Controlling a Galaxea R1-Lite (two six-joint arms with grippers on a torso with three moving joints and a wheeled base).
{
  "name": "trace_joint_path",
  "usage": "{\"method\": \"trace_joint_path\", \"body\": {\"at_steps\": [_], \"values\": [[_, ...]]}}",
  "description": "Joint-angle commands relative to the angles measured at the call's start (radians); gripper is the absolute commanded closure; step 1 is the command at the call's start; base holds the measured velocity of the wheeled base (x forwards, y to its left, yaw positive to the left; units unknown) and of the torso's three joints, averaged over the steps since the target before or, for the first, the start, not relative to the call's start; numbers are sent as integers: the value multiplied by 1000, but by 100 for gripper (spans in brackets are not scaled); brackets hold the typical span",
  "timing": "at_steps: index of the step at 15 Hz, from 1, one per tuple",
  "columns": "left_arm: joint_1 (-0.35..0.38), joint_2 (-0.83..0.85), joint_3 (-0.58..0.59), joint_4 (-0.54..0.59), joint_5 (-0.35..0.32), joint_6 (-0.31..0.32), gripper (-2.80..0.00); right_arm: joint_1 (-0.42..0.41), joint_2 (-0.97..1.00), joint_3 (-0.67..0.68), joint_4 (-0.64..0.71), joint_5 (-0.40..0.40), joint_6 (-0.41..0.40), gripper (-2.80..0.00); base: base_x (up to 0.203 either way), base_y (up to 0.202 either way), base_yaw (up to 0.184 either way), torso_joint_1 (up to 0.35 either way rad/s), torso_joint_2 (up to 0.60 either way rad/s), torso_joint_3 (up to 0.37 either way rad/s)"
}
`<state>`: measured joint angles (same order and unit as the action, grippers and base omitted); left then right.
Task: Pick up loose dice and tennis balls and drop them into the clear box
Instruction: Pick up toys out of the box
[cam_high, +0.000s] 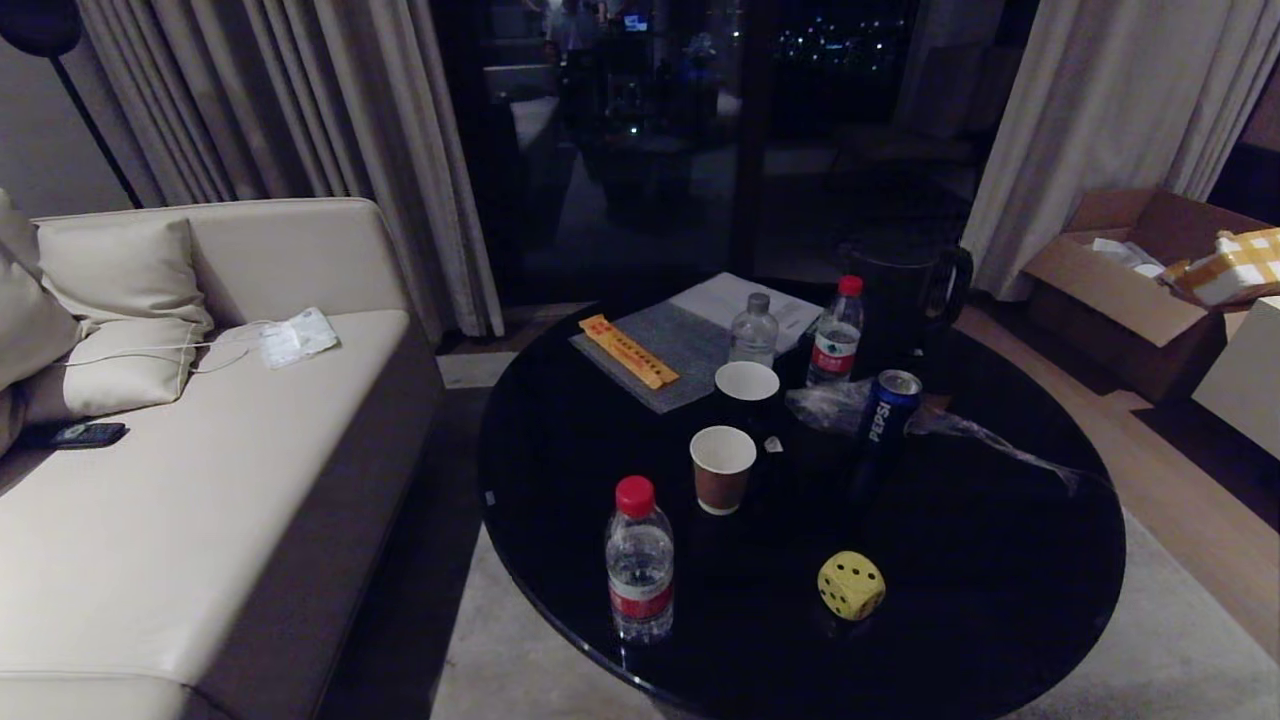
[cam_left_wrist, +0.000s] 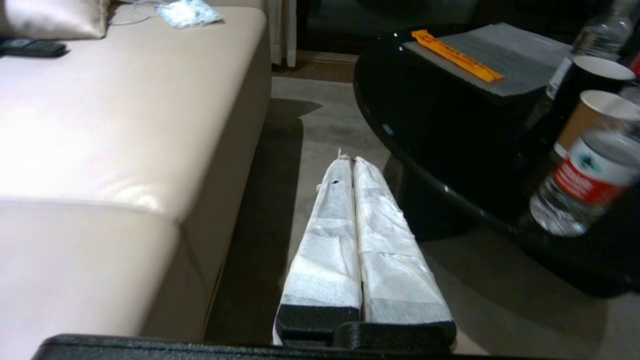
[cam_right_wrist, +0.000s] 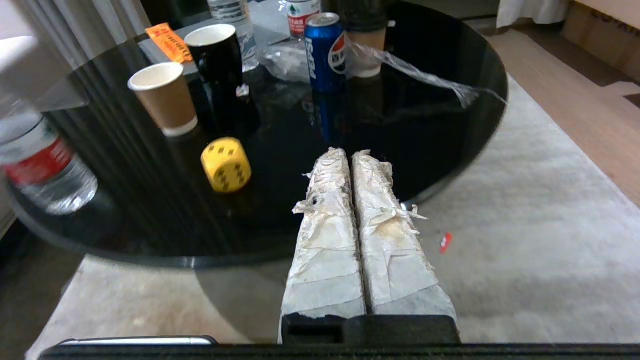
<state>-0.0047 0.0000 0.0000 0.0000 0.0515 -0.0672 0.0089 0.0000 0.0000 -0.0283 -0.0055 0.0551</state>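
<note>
Step in hand: the start of the task is judged to be at hand; nothing is held and no die has been lifted.
Yellow die (cam_high: 851, 585): seen lower right of centre in the head view, alone on the round black table (cam_high: 1000, 560), near the table's near edge; in the right wrist view it lies left of centre, just below the brown paper cup (cam_right_wrist: 164, 98).
Other dice, tennis balls, clear box: none can be found in any view.
Right gripper (cam_right_wrist: 350, 155): pressed narrow, padded fingers together, empty; placed at the centre of its wrist view over the table's near rim, apart from the die.
Left gripper (cam_left_wrist: 352, 161): likewise closed and empty; held over the carpet between the sofa (cam_left_wrist: 125, 125) and the table.
Clutter: a water bottle (cam_high: 639, 560) stands left of the die, a Pepsi can (cam_high: 884, 405) above it.
Next move: the right fingers would need to be spread and carried leftward onto the die; where the box stands must first be found.
</note>
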Motion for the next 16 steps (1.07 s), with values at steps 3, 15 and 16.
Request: {"method": "trace_joint_path", "body": {"at_steps": [3, 15, 16], "values": [[0, 2, 2, 0, 1, -1, 0, 0, 2, 11, -1, 1, 0, 0, 178, 0, -2, 2, 2, 3], [0, 1, 2, 0, 1, -11, 0, 0, 2, 11, -1, 6, -26, 0, 10, 0, 0, 0, 0, 0], [0, 2, 2, 0, 1, -2, 0, 0, 2, 11, -1, 6, -26, 0, 0, 0, 0, 0, 0, 0]]}}
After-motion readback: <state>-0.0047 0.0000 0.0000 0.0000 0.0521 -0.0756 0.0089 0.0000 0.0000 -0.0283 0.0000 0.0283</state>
